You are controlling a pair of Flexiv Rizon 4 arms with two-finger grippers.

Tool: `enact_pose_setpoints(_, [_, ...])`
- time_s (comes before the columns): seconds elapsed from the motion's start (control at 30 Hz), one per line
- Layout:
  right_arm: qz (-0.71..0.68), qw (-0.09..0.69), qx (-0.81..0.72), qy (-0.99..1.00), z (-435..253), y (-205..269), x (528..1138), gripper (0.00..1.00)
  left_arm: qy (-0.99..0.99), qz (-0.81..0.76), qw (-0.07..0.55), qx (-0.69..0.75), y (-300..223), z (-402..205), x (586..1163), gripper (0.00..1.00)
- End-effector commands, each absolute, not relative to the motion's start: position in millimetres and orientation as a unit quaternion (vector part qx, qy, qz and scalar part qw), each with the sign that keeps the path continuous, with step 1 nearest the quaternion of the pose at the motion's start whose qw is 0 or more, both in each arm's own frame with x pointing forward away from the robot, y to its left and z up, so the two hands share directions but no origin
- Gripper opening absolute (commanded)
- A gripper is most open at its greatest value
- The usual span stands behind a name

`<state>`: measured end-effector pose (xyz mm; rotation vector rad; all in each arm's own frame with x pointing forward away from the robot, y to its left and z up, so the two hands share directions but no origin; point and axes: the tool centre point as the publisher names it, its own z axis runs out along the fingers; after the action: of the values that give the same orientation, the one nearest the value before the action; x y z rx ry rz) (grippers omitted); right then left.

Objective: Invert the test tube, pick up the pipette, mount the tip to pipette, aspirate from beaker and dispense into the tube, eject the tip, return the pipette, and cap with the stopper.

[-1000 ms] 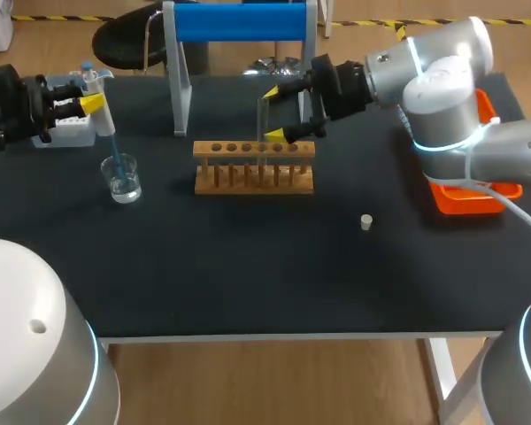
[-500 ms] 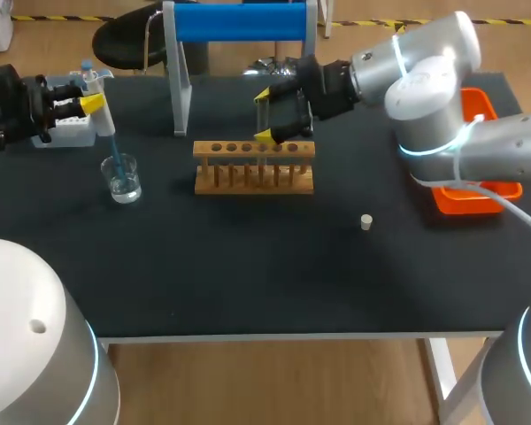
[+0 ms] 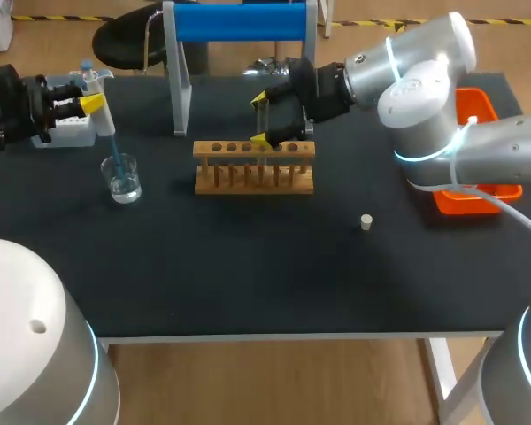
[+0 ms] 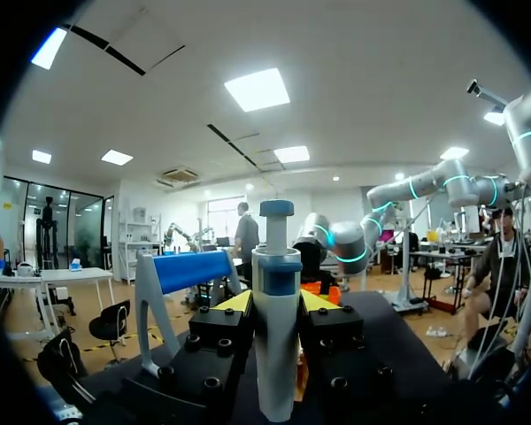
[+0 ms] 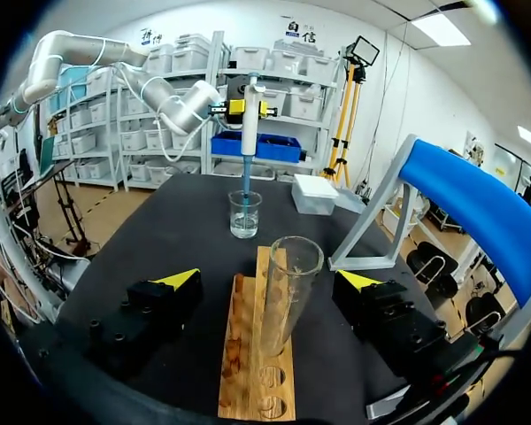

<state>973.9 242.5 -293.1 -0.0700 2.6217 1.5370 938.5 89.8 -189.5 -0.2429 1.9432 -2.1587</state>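
Observation:
My left gripper (image 3: 92, 99) is shut on the white and blue pipette (image 3: 104, 119), holding it upright. The pipette's blue tip dips into the small glass beaker (image 3: 124, 180) of clear liquid. In the left wrist view the pipette (image 4: 275, 345) stands between the yellow-tipped fingers (image 4: 234, 302). A glass test tube (image 3: 263, 112) stands mouth up in the wooden rack (image 3: 254, 168). My right gripper (image 3: 261, 118) is open, one finger on each side of the tube and apart from it. The right wrist view shows the tube (image 5: 288, 292) between the fingers, nearer the right-hand one. A pale stopper (image 3: 366, 221) lies right of the rack.
A white tip box (image 3: 66, 131) sits at the far left behind the beaker. A stand with a blue roll (image 3: 239, 22) rises behind the rack. An orange tray (image 3: 478, 197) lies at the right edge under my right arm.
My right gripper has moved left, so its open fingers now straddle the test tube. The left arm and pipette have not moved.

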Motion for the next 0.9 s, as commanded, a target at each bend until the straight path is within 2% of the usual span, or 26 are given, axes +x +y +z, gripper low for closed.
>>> enact_pose_setpoints(0.03, [0.503,0.051,-0.023,0.863,-292.9,242.8,974.2,1.0,0.663,-0.736,0.112,-0.083,90.3,-188.8,938.6,0.0])
enact_pose_setpoints(0.9, [0.493,0.062,-0.023,0.867,-294.2,243.3,977.1,1.0,0.663,-0.736,0.112,-0.083,90.3,-188.8,938.6,0.0])
